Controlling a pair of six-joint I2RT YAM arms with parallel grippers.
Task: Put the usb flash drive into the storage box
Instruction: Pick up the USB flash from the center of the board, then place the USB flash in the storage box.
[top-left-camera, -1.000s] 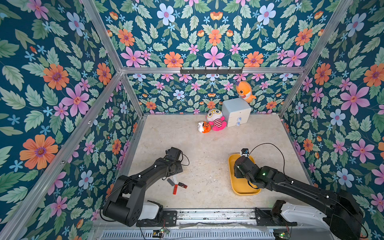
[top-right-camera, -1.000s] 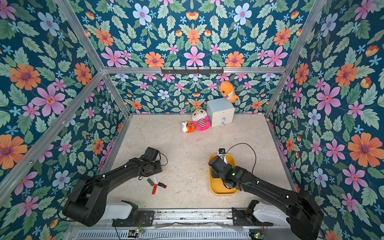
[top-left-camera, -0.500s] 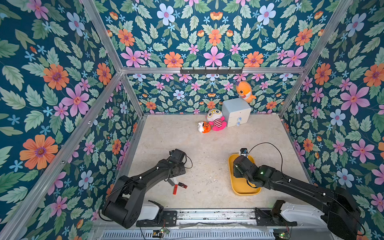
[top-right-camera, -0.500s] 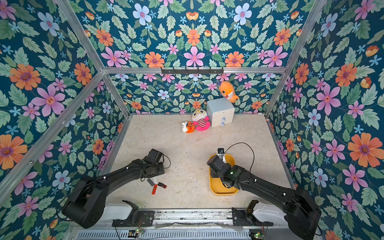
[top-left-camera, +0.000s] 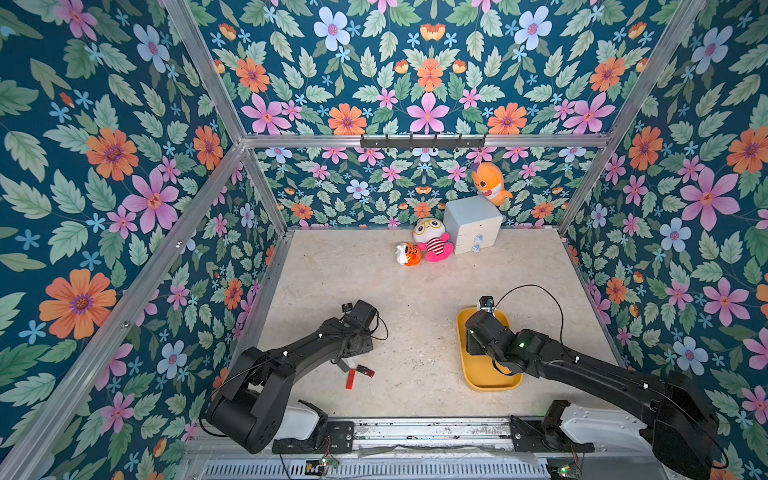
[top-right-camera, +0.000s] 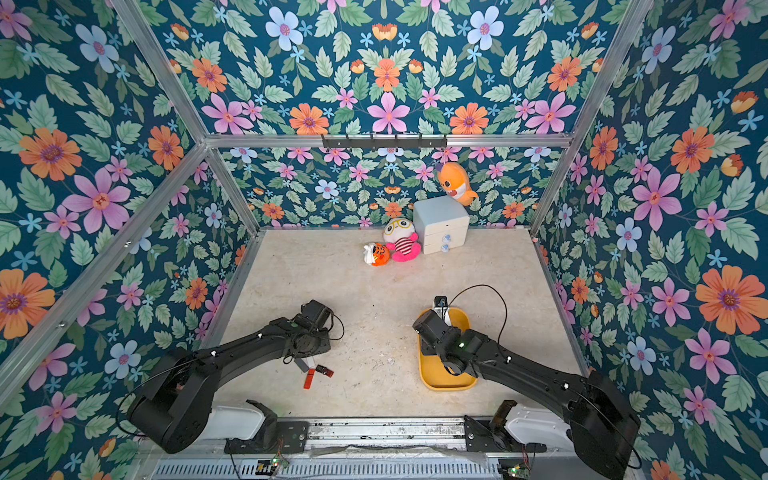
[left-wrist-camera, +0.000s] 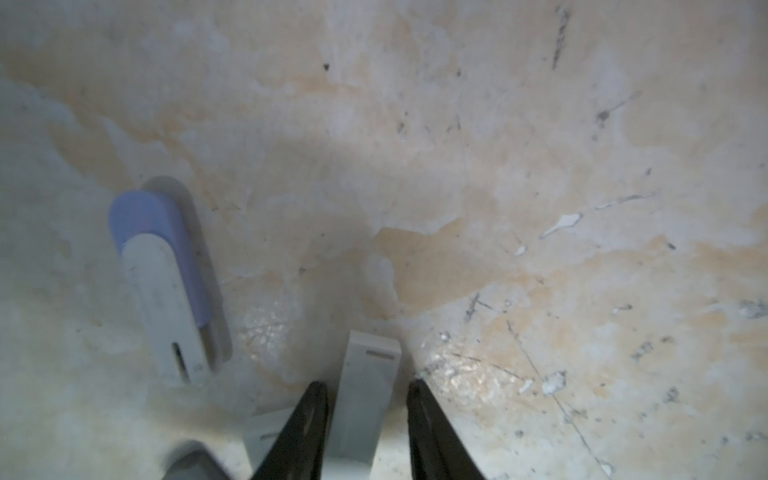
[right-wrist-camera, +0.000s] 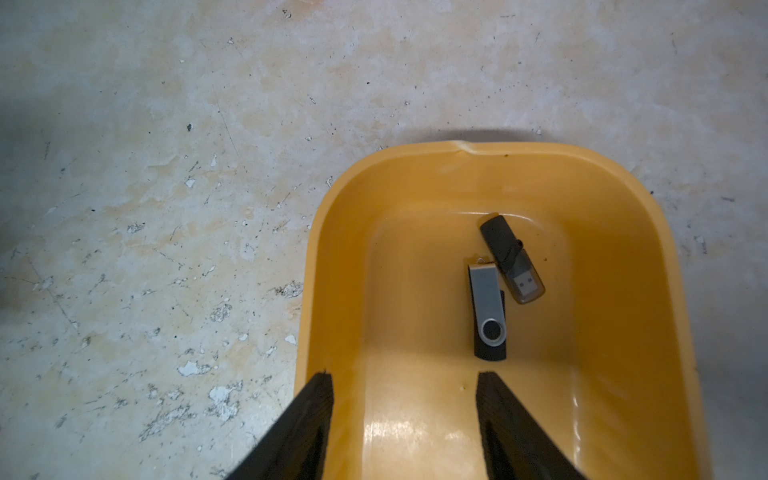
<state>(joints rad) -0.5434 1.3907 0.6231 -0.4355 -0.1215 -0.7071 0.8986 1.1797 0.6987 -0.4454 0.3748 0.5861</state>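
My left claw (left-wrist-camera: 365, 385) straddles the pale grey usb flash drive (left-wrist-camera: 370, 359) on the table (left-wrist-camera: 498, 166); jaws not yet clamped, gap on one side. My right claw (right-wrist-camera: 405, 376) hangs open and empty over the storage box (right-wrist-camera: 623, 299), which holds two other drives (right-wrist-camera: 486, 303).

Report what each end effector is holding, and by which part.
Right end effector: nothing, open over the tray. Left end effector: straddles a grey flash drive across its long sides; grip cannot be told.
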